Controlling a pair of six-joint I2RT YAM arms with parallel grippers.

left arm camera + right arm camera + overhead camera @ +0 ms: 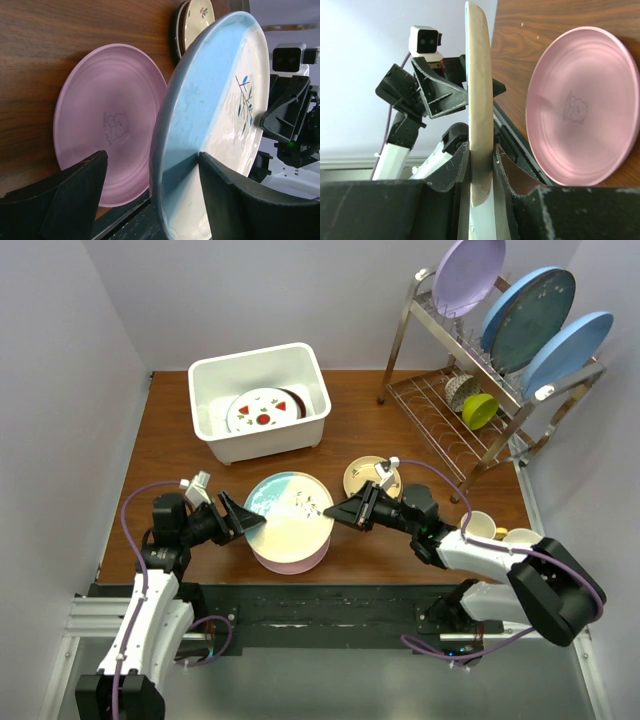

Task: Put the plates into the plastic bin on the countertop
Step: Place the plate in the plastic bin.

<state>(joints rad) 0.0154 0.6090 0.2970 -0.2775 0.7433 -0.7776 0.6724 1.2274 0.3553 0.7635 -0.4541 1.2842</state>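
Observation:
The pale blue plate [288,505] is held level above the pink plate [290,552], which lies on the countertop [170,455]. My right gripper [345,512] is shut on the blue plate's right rim [479,100], both fingers pressed on it [481,165]. My left gripper [245,520] is open astride the plate's left rim [152,192]; one finger [240,200] lies against the top face [215,100], the other stays apart below. The plastic bin [205,375] at the back left holds the motif plate [262,410] and a maroon-rimmed plate [297,400]. The tan plate [365,476] lies behind my right gripper.
A chrome wire rack [430,410] stands at the back right with lilac [467,275] and blue [530,315] upright plates and a yellow cup [480,410]. Two cream cups [482,525] sit by my right arm. The pink plate also shows in both wrist views [107,120] [582,105].

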